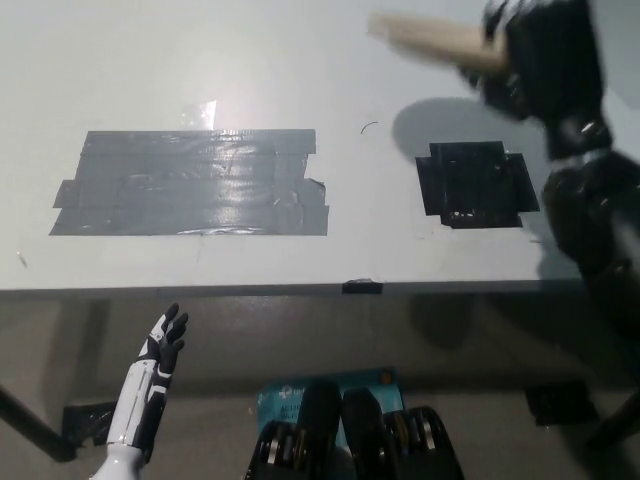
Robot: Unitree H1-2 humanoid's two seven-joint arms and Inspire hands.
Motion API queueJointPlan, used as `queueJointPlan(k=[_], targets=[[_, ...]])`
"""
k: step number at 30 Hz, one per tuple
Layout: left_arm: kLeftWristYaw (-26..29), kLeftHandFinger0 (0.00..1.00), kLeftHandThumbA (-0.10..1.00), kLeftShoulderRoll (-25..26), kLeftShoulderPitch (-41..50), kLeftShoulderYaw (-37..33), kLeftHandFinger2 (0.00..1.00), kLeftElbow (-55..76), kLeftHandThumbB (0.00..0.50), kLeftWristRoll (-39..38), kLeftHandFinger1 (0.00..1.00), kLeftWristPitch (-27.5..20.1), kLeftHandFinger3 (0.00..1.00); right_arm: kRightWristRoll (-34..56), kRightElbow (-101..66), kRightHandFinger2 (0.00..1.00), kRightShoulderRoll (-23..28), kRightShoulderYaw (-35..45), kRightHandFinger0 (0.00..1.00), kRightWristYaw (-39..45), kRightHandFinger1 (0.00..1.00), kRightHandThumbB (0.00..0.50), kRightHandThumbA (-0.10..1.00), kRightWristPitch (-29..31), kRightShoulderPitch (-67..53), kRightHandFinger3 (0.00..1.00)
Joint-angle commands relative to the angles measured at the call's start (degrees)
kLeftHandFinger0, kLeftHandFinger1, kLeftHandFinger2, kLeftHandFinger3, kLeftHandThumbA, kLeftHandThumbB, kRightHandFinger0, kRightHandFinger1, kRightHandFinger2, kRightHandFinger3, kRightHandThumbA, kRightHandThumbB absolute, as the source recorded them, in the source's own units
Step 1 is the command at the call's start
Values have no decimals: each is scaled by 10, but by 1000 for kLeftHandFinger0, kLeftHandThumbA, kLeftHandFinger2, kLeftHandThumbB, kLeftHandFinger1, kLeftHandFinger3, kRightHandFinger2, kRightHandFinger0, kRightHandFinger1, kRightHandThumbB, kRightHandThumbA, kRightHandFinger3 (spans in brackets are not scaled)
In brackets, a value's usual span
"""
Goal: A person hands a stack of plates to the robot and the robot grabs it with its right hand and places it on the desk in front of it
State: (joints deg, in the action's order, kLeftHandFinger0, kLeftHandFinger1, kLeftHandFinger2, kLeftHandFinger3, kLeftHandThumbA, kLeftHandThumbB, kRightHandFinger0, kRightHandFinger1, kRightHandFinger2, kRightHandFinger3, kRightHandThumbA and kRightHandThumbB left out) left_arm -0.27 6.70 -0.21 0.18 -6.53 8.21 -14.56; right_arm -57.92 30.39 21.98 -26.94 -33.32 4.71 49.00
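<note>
A tan stack of plates hangs edge-on and motion-blurred above the desk's far right. My black right hand is shut on its right end, with the black arm rising from the lower right. The stack's shadow falls on the desk just above a black tape patch. No person's hand shows. My white left hand rests open below the desk's front edge at the lower left.
A broad grey tape patch covers the desk's left middle. The desk's front edge runs across the picture, with a small black mark at its middle. Floor and a teal item lie below it.
</note>
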Motion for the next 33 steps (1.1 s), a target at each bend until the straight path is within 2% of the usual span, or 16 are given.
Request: queueJointPlan(k=[1,3,5,8,9,12,15,17,18,22,23,24,25,26,29,33], targets=[[-3,1000,1000,7,-8,-1,1000,12,171,-5,1000,-10,1000,-75,62,68,15,-47,0,-75,0,62,842,16,35,53],[-3,1000,1000,7,-9,-1,1000,12,168,-5,1000,-10,1000,-79,91,59,16,-63,0,-94,0,58,781,23,39,55],[-3,1000,1000,7,-9,-1,1000,13,149,-5,1000,-8,1000,-80,110,51,19,-75,0,-103,0,91,699,28,38,40],[-3,1000,1000,6,-12,-1,1000,13,157,-5,1000,-7,1000,-95,143,28,21,-95,0,-137,0,92,666,25,46,20],[-3,1000,1000,7,-12,-2,1000,13,168,-4,1000,-6,1000,-98,151,21,21,-100,0,-139,0,78,696,24,47,16],[-3,1000,1000,9,-14,-3,1000,8,177,-1,1000,-12,1000,-115,184,23,27,-123,0,-145,0,97,769,10,49,36],[-2,1000,1000,11,-15,-5,1000,7,177,5,1000,-12,1000,-124,175,47,41,-136,0,-137,0,113,747,5,42,103],[-2,1000,1000,11,-16,-4,1000,7,170,5,1000,-11,1000,-125,173,25,44,-140,0,-138,0,130,720,4,41,80],[-2,1000,1000,11,-16,-4,1000,9,167,6,1000,-9,1000,-117,155,67,49,-134,0,-96,0,128,828,-6,32,51],[-3,1000,1000,13,-13,-5,1000,12,165,7,1000,-8,1000,-85,104,172,57,-112,0,-7,11,142,850,-8,12,40],[-3,1000,1000,14,-15,-5,1000,11,160,8,1000,-9,1000,-2,-1,524,69,-76,335,180,413,276,881,-46,-7,429],[-4,1000,1000,15,-19,-6,1000,9,167,9,1000,-8,1000,154,-143,1000,106,-50,1000,442,1000,465,794,-143,-1,1000],[-4,1000,1000,15,-21,-6,1000,8,167,9,1000,-8,1000,203,-186,1000,120,-45,1000,516,1000,465,794,-182,7,1000],[-4,1000,1000,14,-23,-6,1000,7,162,9,1000,-6,1000,272,-257,1000,156,-38,1000,594,1000,499,746,-225,27,1000],[-2,1000,1000,15,-25,-6,1000,4,145,12,1000,-12,1000,407,-347,1000,215,-17,1000,669,1000,500,749,-284,72,1000],[-4,1000,1000,15,-30,-4,1000,7,143,9,1000,-4,1000,540,-408,1000,276,14,1000,727,1000,500,770,-307,138,1000]])
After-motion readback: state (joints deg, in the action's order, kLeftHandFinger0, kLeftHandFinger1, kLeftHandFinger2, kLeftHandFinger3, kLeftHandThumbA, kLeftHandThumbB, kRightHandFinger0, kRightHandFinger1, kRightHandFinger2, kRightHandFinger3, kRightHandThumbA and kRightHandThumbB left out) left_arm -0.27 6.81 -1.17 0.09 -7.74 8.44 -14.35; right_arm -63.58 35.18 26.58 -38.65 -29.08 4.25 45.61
